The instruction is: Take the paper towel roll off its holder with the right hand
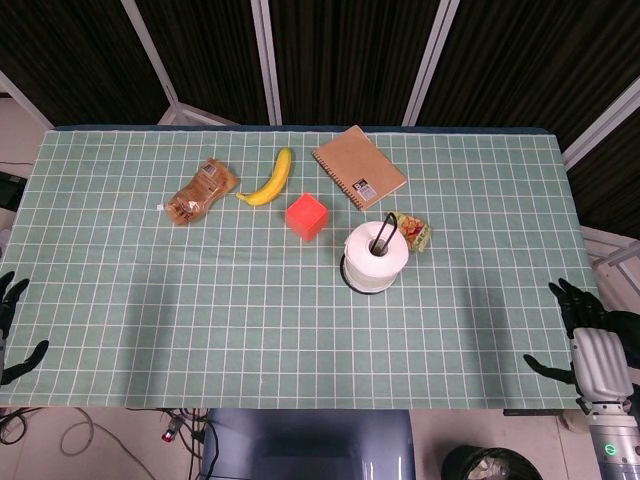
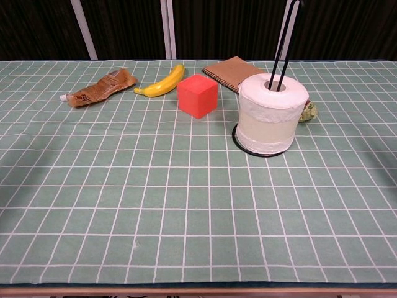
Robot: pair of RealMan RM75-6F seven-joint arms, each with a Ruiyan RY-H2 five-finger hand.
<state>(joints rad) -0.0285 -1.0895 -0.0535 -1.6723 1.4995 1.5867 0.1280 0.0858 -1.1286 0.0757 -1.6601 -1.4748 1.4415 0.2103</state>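
A white paper towel roll (image 1: 376, 256) (image 2: 272, 113) stands upright on a black wire holder (image 2: 282, 43) right of the table's middle. The holder's thin loop rises through the roll's core, and its round base rings the roll's foot. My right hand (image 1: 588, 342) hangs off the table's front right corner, fingers spread, holding nothing, far from the roll. At the front left edge my left hand (image 1: 10, 330) shows only partly, fingers apart and empty. Neither hand appears in the chest view.
A red cube (image 1: 306, 216) (image 2: 197, 95) sits just left of the roll. Behind it lie a banana (image 1: 270, 179), a brown snack packet (image 1: 200, 190) and a spiral notebook (image 1: 358, 166). A small green wrapper (image 1: 412, 232) lies right against the roll's far side.
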